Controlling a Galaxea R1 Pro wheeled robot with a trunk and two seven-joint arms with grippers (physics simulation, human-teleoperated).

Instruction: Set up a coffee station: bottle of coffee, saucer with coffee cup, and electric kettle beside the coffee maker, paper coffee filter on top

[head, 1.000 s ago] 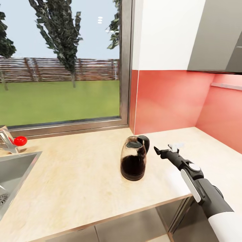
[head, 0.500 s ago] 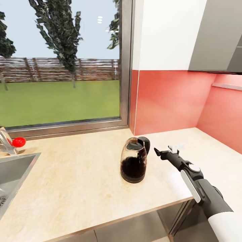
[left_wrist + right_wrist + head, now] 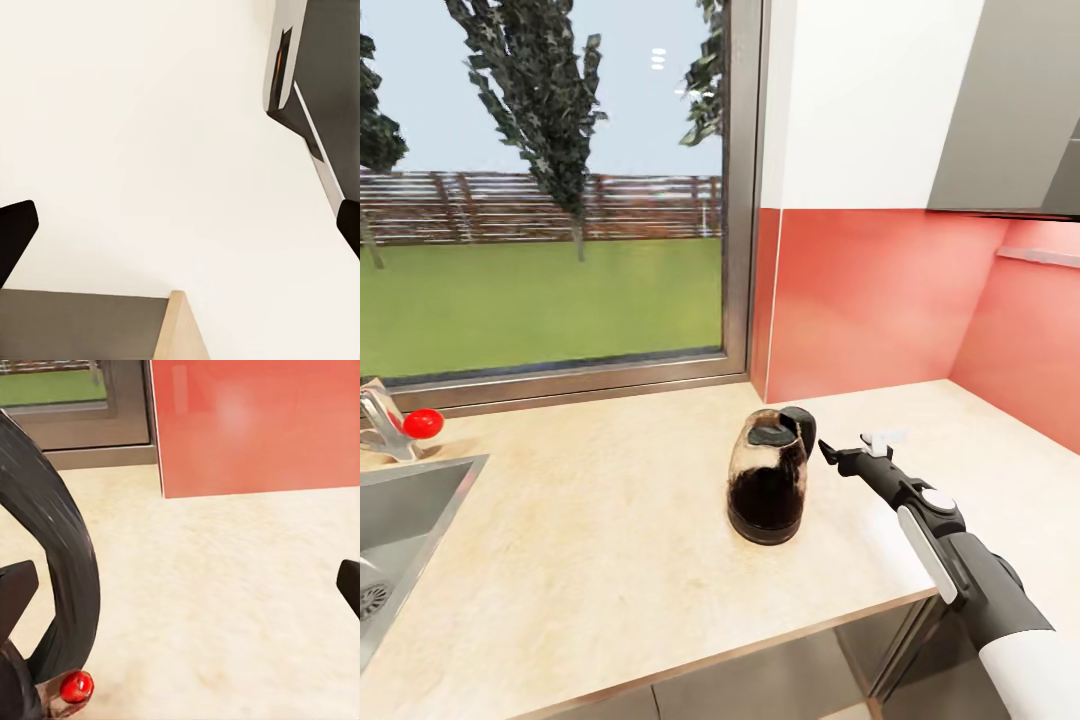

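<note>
The electric kettle (image 3: 767, 478), a clear glass jug that looks dark inside with a black base and lid, stands upright on the light beige kitchen countertop (image 3: 590, 520) below the window's right end. Its black handle (image 3: 801, 427) faces my right gripper (image 3: 855, 446), which is open and hovers just right of it with one fingertip almost touching. In the right wrist view the curved black handle (image 3: 64, 562) and a red switch (image 3: 76, 687) lie just inside one finger of the right gripper (image 3: 180, 585), over bare worktop. The left gripper (image 3: 180, 229) is open with nothing between its fingers.
A steel sink (image 3: 395, 530) and a tap with a red knob (image 3: 422, 423) sit at the left. The red backsplash (image 3: 870, 300) turns a corner at the back right, with grey wall cabinets (image 3: 1010, 100) above. The counter's front edge (image 3: 780, 640) is close below the kettle.
The whole head view has shifted slightly, so the camera moved. The gap between my right gripper's near fingertip and the kettle's handle has shrunk.
</note>
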